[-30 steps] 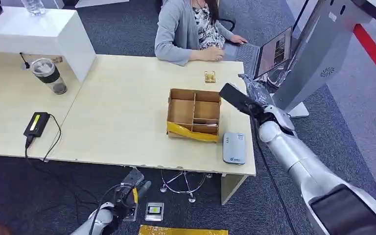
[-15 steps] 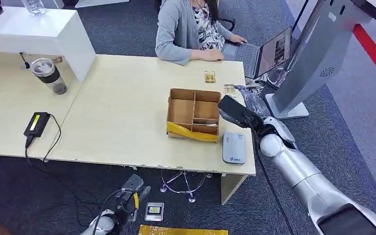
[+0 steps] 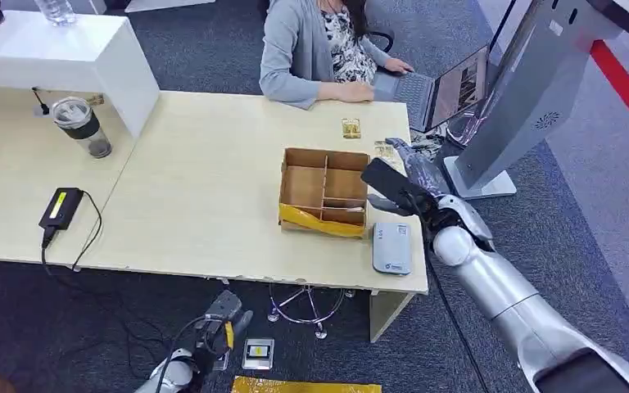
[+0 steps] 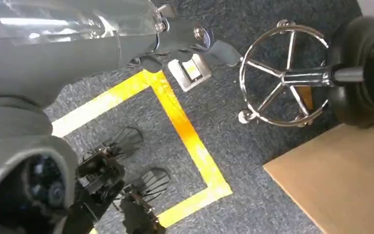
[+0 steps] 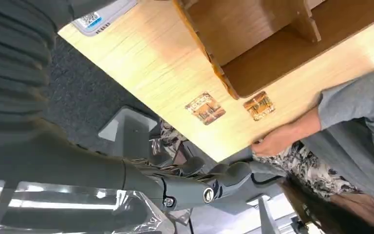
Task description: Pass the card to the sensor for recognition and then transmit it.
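Noted two small cards, one (image 3: 350, 128) and another (image 3: 385, 149), lying flat on the table (image 3: 205, 180) beyond the divided cardboard box (image 3: 324, 190), apart from each other and untouched. Judged neither picked up yet. Found the sensor (image 3: 391, 247), a grey-blue pad, at the near table edge just beside the box, nothing on it. Saw the right hand (image 3: 397, 190) hovering above the box's far corner, between sensor and nearer card, fingers (image 5: 224, 176) stretched out, no card in them. Saw the left hand (image 3: 213, 327) hanging low under the table edge, fingers loosely apart, empty. Reckoned all steps outstanding: grasp, presentation to sensor, hand-over. Logged a seated person (image 3: 303, 41) at a laptop (image 3: 450, 86) across the table.
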Controlling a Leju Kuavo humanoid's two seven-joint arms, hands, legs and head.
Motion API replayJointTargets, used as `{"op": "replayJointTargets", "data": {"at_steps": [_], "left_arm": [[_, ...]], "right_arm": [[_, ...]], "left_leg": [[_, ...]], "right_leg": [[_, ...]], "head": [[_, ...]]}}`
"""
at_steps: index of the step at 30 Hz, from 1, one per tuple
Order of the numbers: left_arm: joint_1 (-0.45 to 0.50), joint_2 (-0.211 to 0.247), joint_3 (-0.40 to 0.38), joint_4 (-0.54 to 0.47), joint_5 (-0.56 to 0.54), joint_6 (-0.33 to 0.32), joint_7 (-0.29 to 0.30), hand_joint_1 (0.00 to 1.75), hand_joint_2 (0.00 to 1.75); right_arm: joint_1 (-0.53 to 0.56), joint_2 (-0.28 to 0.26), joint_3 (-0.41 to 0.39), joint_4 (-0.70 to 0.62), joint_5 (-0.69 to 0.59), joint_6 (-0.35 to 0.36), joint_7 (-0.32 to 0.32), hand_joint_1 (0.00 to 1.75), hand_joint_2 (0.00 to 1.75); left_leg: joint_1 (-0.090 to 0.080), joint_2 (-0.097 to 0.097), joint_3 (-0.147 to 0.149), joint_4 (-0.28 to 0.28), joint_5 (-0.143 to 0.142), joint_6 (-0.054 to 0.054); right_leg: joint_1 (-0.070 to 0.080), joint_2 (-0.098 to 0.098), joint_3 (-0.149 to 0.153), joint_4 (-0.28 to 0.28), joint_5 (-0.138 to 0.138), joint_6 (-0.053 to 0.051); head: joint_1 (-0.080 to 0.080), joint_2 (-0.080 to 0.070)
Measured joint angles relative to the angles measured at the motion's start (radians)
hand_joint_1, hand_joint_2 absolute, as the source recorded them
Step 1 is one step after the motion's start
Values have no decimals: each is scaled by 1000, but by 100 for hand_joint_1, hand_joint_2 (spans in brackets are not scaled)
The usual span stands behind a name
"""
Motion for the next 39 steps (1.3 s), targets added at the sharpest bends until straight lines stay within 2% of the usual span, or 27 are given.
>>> {"op": "replayJointTargets", "data": {"at_steps": [21, 27, 30, 34, 39], "left_arm": [[10, 3, -12, 6, 14, 6, 5, 0, 0], [9, 3, -12, 6, 12, 6, 5, 0, 0], [9, 2, -12, 6, 4, -3, 5, 0, 0], [-4, 13, -12, 8, -5, -55, -3, 0, 0], [-15, 21, -12, 11, -15, -69, -12, 0, 0]], "right_arm": [[84, -14, 6, -137, 2, 40, 39, 0, 175], [138, -14, 17, -200, 18, 51, 81, 0, 175], [150, -13, 24, -213, 40, 40, 91, 0, 175], [152, 6, 39, -211, 83, 5, 91, 0, 175], [150, 31, 57, -199, 126, -40, 84, 0, 175]], "left_leg": [[0, 0, 0, 0, 0, 0], [0, 0, 0, 0, 0, 0], [0, 0, 0, 0, 0, 0], [0, 0, 0, 0, 0, 0], [0, -1, 0, 0, 0, 0]], "right_leg": [[0, 0, 0, 0, 0, 0], [0, 0, 0, 0, 0, 0], [0, -1, 0, 0, 0, 0], [0, 0, 0, 0, 0, 0], [0, -1, 0, 1, 0, 0]], "head": [[0, 0], [0, 0], [0, 0], [0, 0], [0, 0]]}}
